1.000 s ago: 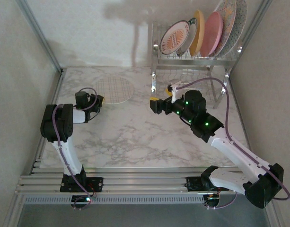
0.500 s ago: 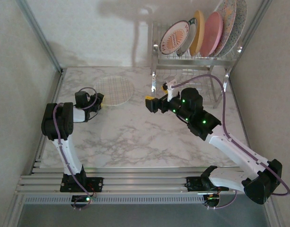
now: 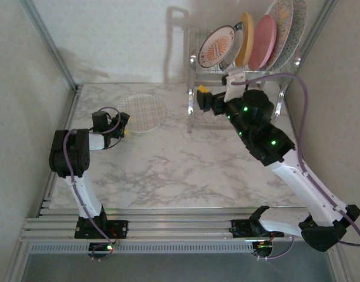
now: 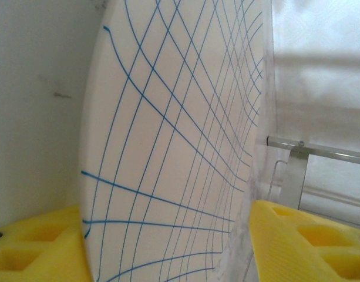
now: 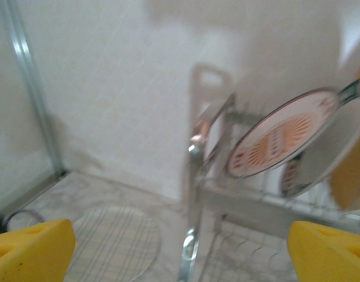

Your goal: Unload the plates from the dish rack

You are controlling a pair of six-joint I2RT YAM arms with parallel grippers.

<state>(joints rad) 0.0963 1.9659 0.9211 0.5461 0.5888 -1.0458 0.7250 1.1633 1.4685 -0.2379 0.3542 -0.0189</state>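
The right gripper (image 3: 203, 97) is rising from mid-table toward the dish rack (image 3: 190, 111) at the far edge. The left gripper's (image 3: 122, 124) fingers are opening around the grid-patterned plate (image 3: 143, 111).

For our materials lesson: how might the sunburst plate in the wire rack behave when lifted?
The round white plate with orange sunburst centre and dark rim looks stiff and glossy, probably slippery. Standing on edge in the chrome wire dish rack, it may roll once freed.

No words, numbers or brand marks can be read anywhere. The white, dark-rimmed round plate (image 3: 216, 47) carries an orange sunburst pattern, not legible lettering.
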